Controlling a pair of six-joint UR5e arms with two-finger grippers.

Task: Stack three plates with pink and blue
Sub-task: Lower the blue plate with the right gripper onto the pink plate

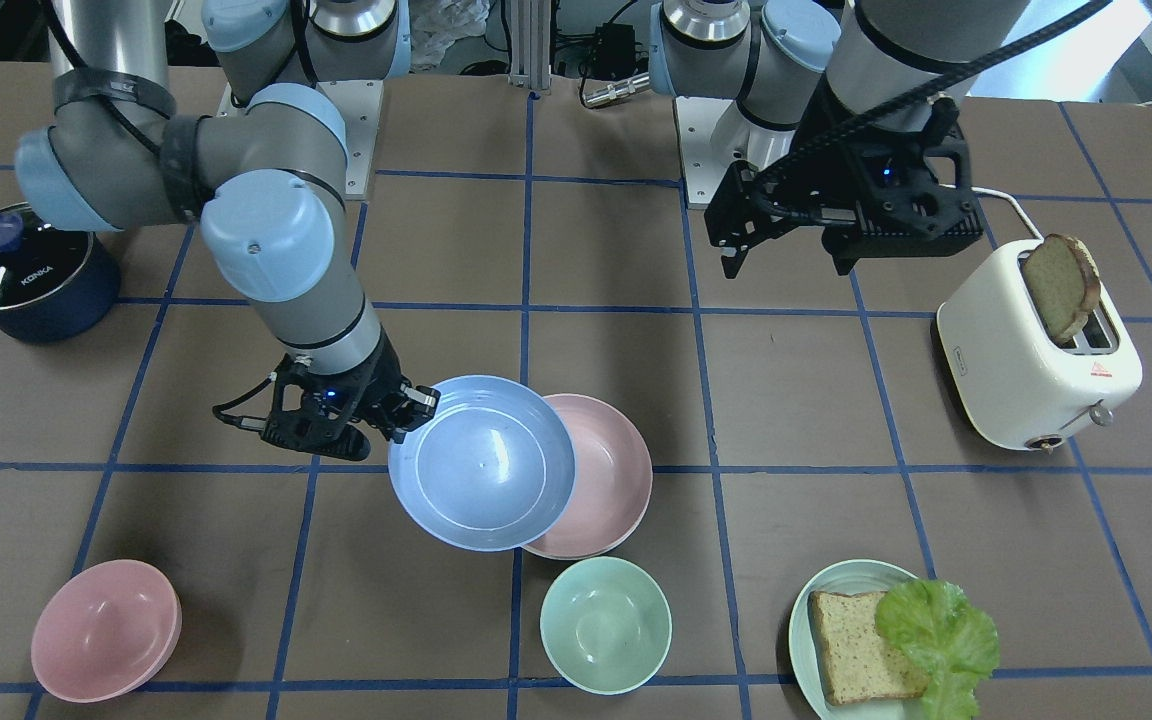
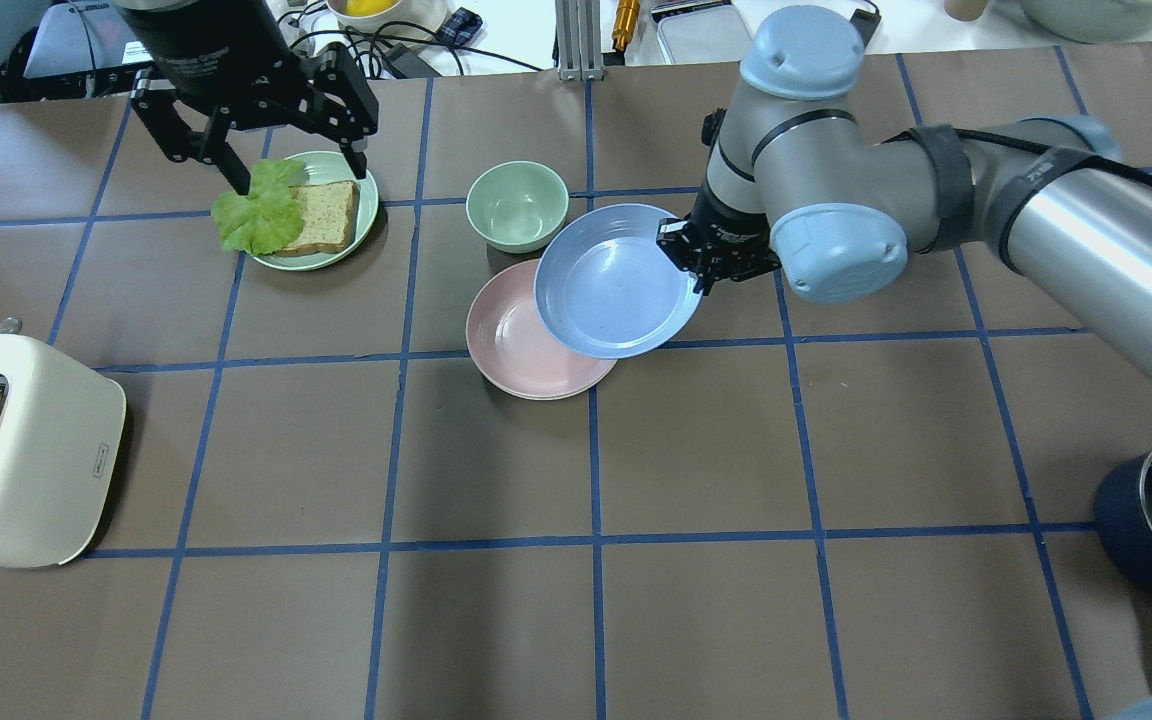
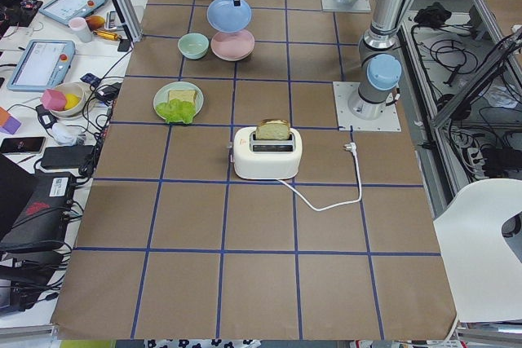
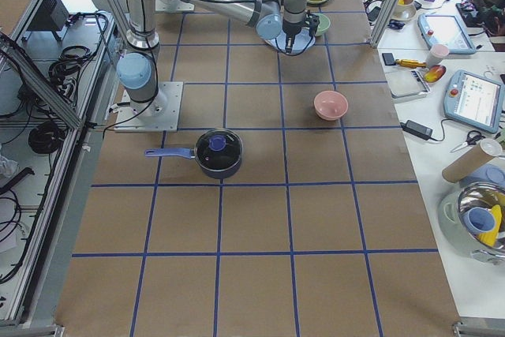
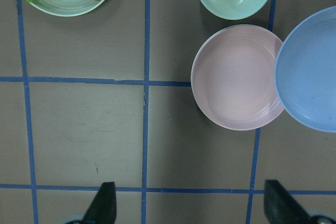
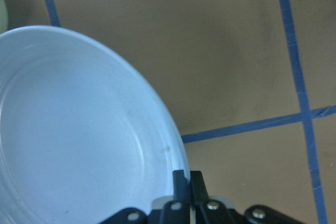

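My right gripper (image 1: 416, 405) is shut on the rim of the periwinkle blue plate (image 1: 481, 462) and holds it tilted a little above the table. The blue plate overlaps the edge of the pastel pink plate (image 1: 614, 480), which lies flat on the table. The overhead view shows the same: the right gripper (image 2: 688, 262), the blue plate (image 2: 616, 280) and the pink plate (image 2: 511, 345). The right wrist view shows the gripper (image 6: 188, 176) pinching the blue rim (image 6: 79, 129). My left gripper (image 1: 786, 262) is open and empty, hovering high. No cream-white plate is in view.
A pale green bowl (image 1: 605, 624) stands close beside the two plates. A pink bowl (image 1: 106, 630), a green plate (image 1: 798, 625) with bread and lettuce, a white toaster (image 1: 1036, 360) with a slice in it, and a dark lidded pot (image 1: 26, 275) stand further out.
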